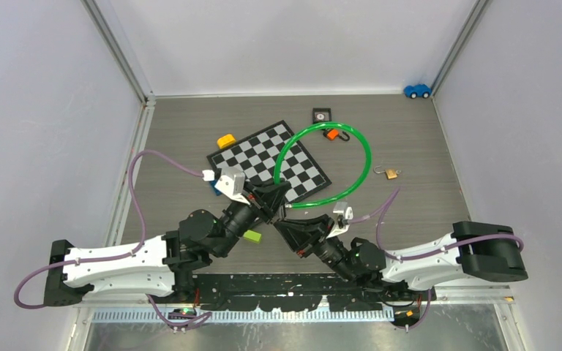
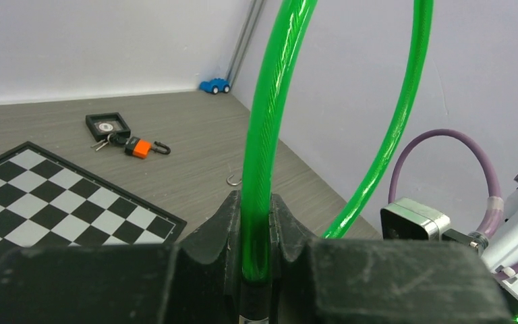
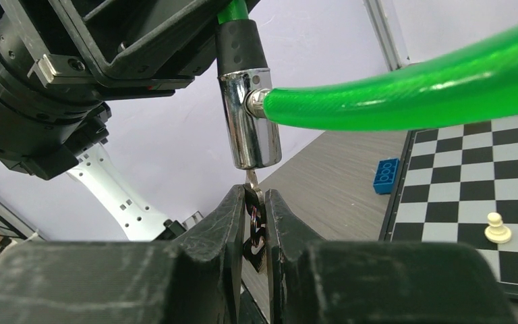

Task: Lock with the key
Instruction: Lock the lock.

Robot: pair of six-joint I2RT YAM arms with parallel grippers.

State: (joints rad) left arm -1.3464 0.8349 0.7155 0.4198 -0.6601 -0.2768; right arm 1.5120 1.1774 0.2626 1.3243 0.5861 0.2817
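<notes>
Top external: one cable lock (image 1: 369, 155), one chessboard (image 1: 252, 155).

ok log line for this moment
left gripper: shut on green cable lock | right gripper: shut on key | key: blade at chrome barrel end

Cable lock (image 1: 366, 153) arches over chessboard (image 1: 252, 153), padlock (image 1: 331, 134) behind it.

Green cable lock (image 1: 368, 155) loops over checkerboard (image 1: 256, 153); left gripper (image 1: 276, 197), right gripper (image 1: 286, 224) at its end.
</notes>
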